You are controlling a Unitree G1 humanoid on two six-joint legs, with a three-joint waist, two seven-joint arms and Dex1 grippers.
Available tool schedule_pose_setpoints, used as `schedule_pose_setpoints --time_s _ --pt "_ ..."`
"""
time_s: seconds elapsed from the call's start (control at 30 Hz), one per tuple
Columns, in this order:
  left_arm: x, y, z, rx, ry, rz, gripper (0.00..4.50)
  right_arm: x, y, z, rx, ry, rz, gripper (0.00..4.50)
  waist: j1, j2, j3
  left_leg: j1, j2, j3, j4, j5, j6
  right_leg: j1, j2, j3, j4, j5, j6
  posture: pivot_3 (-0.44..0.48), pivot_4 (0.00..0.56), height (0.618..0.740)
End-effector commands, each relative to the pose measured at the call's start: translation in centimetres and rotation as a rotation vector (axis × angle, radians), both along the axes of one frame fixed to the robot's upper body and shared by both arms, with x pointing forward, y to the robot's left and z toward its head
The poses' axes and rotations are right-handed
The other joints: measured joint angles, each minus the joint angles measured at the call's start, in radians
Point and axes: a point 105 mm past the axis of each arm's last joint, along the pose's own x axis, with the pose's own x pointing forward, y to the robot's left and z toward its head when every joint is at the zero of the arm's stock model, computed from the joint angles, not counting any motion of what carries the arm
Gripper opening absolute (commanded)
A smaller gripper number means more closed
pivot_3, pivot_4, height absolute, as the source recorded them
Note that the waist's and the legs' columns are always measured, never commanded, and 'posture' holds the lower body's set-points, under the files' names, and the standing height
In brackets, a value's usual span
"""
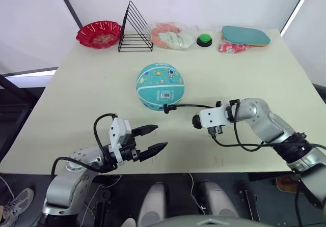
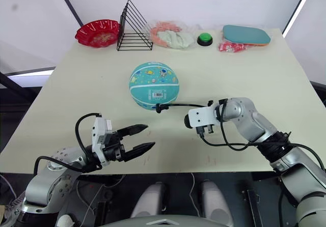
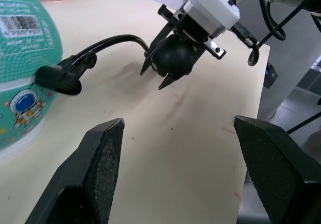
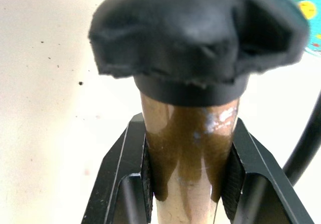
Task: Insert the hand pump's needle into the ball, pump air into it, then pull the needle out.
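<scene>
The teal ball point(image 1: 160, 86) rests mid-table, its barcode sticker facing me. My right gripper point(image 1: 197, 121) hovers right of and nearer than the ball, shut on the hand pump's amber barrel point(image 4: 188, 148) just below its black end cap point(image 4: 195, 38). The thin black hose point(image 1: 196, 105) arcs from the pump to a black end fitting point(image 3: 57, 78) that touches the ball's lower front. The needle is hidden at that fitting. My left gripper point(image 1: 155, 138) stands open and holds nothing near the table's front edge, nearer than the ball, fingers point(image 3: 100, 169) pointing toward the right gripper.
Along the far edge stand a red bowl point(image 1: 99, 33), a black wire rack point(image 1: 135, 28), a clear bag of pink and white items point(image 1: 168, 36), a green button point(image 1: 204, 39) and a teal paddle point(image 1: 245, 35) over a red packet point(image 1: 232, 47).
</scene>
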Motion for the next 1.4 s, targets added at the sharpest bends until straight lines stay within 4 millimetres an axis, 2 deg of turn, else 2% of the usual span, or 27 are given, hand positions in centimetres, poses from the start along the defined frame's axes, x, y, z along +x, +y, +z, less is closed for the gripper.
schedule_pose_setpoints --time_s 0.03,0.1,0.13,0.23,0.27,0.4,0.6,0.7,0.93,1.03,1.23,1.4 --pt "-0.2 0.3 0.3 0.035 -0.044 0.005 3.69 -0.8 -0.9 -2.1 -0.036 0.095 0.029 2.08 0.000 0.000 0.000 0.000 -0.001 0.001 0.000 0.000 0.000 0.000 -0.002 0.000 0.000 0.000 0.000 0.000 0.150 0.740" --pt "-0.2 0.4 0.2 0.038 -0.043 0.007 3.69 -0.7 -1.0 -1.9 -0.032 0.082 0.042 2.97 0.001 0.000 0.001 -0.001 -0.002 0.001 0.000 0.000 0.000 0.000 -0.004 0.000 0.000 0.002 -0.002 0.000 0.150 0.740" --pt "-0.2 0.5 0.2 0.038 -0.043 0.007 3.69 -0.6 -1.0 -1.6 -0.022 0.070 0.044 3.56 0.000 0.000 0.001 -0.001 -0.003 0.002 0.000 0.000 0.000 -0.001 -0.005 0.000 0.000 0.003 -0.002 0.000 0.150 0.740" --pt "-0.2 0.8 0.4 0.032 -0.046 0.012 3.69 -1.4 -0.6 0.0 0.070 0.107 0.044 4.49 -0.006 0.000 0.002 -0.001 -0.003 0.002 -0.001 0.000 0.000 -0.001 -0.005 0.000 0.000 0.005 0.001 0.000 0.150 0.740" --pt "-0.2 0.9 0.4 0.031 -0.046 0.014 3.69 -1.8 -0.5 0.5 0.093 0.116 0.049 4.49 -0.006 0.000 0.002 -0.002 -0.003 0.002 -0.002 0.000 0.000 -0.002 -0.005 0.000 0.000 0.005 0.001 0.000 0.150 0.740" --pt "0.2 1.4 0.8 0.015 -0.053 0.029 3.69 -4.5 0.8 4.8 0.389 0.221 0.024 4.49 -0.005 0.000 0.003 -0.002 -0.003 -0.001 -0.002 0.000 0.000 -0.002 -0.004 -0.002 0.000 0.004 0.001 0.000 0.150 0.740" --pt "1.0 2.8 1.8 0.007 -0.059 0.076 3.69 -7.0 -0.6 8.0 0.518 0.262 -0.013 4.49 -0.004 0.000 0.004 -0.002 -0.003 -0.001 -0.001 0.000 0.000 -0.001 -0.005 -0.002 0.000 0.003 0.004 0.000 0.150 0.740" --pt "1.8 3.8 2.9 -0.007 -0.074 0.109 3.69 -7.9 -1.9 9.3 0.596 0.258 -0.053 4.49 -0.002 -0.001 0.005 -0.002 -0.003 -0.001 -0.001 0.000 0.000 -0.001 -0.005 -0.002 0.000 0.002 0.004 0.000 0.150 0.740" --pt "3.2 5.4 4.7 0.032 -0.103 0.139 3.69 -9.9 -3.8 10.0 0.650 0.219 -0.130 4.49 -0.006 -0.001 0.005 -0.002 -0.006 0.000 -0.001 0.000 0.000 -0.001 -0.004 -0.002 0.000 0.002 0.005 0.000 0.150 0.740" --pt "5.1 5.9 6.6 0.049 -0.149 0.162 3.69 -11.1 -5.6 10.3 0.687 0.183 -0.209 4.49 0.001 -0.002 0.006 -0.002 -0.007 -0.001 -0.001 0.000 0.000 -0.001 -0.004 -0.002 0.001 0.002 0.005 0.000 0.150 0.740" --pt "7.7 5.7 9.2 0.078 -0.221 0.151 3.69 -12.3 -7.3 10.8 0.719 0.091 -0.288 4.49 0.014 -0.003 0.006 -0.002 -0.008 0.000 -0.001 0.000 0.000 0.000 -0.005 -0.002 0.001 0.002 0.006 0.000 0.150 0.740" --pt "10.0 5.1 9.7 0.116 -0.237 0.168 3.69 -12.5 -7.4 10.6 0.725 0.055 -0.308 4.49 0.013 -0.003 0.006 -0.002 -0.008 0.000 0.000 0.000 0.000 0.000 -0.004 -0.001 0.001 0.003 0.006 0.000 0.150 0.740"
